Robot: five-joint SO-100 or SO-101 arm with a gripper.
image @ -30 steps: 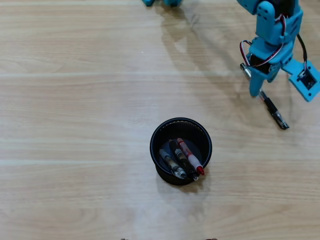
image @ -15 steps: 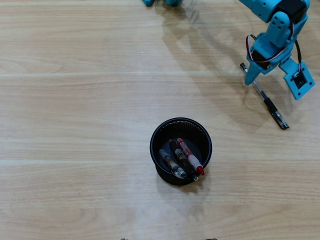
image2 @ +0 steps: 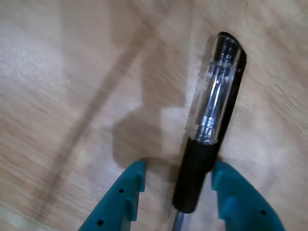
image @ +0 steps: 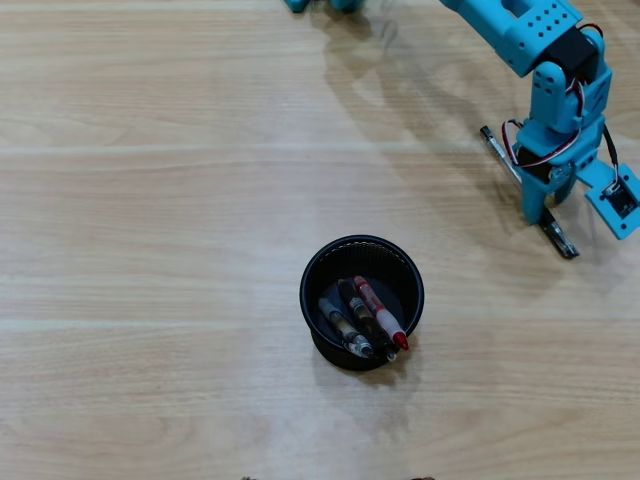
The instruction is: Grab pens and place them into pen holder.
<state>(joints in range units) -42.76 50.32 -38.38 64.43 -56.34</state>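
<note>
A black pen with a clear barrel (image: 561, 240) lies on the wooden table at the right in the overhead view, partly under my teal gripper (image: 546, 208). In the wrist view the pen (image2: 215, 101) lies between my gripper's (image2: 179, 185) two fingers. The right fingertip (image2: 236, 192) touches its black grip, and the left fingertip (image2: 127, 190) stands a little apart from it. The jaws are open and straddle the pen on the table. A black pen holder (image: 316, 272) stands at the table's middle and holds three pens (image: 365, 318).
The arm (image: 520, 30) reaches in from the top right of the overhead view. Its small teal camera mount (image: 615, 200) sticks out to the right of the gripper. Bare wooden tabletop (image: 150, 250) lies to the left of the holder.
</note>
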